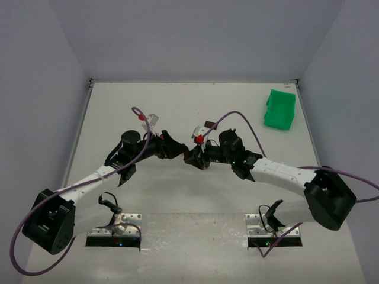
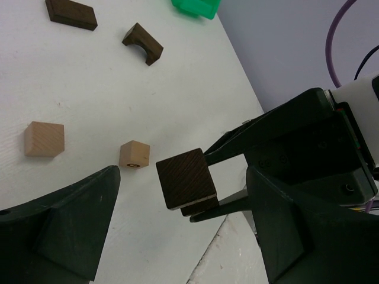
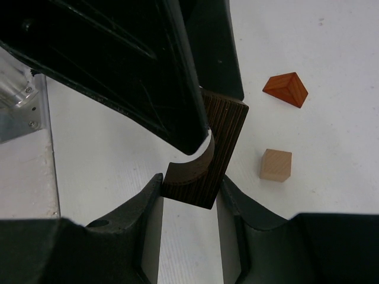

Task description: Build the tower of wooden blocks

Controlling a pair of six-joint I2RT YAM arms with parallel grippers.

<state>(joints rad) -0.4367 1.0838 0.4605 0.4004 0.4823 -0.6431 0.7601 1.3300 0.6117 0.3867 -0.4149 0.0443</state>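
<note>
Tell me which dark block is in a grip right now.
The dark arch block, clamped in the jaws of the right gripper. The other two dark pieces, a flat slab and a second arch, lie loose on the table.

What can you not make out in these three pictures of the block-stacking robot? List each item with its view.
Top view: most of the loose blocks, hidden beneath the left gripper and right gripper or too small to find.
Right wrist view: the upper part of the held dark block, covered by the left gripper's finger.
Left wrist view: most of the green bin, cut off by the top edge.
</note>
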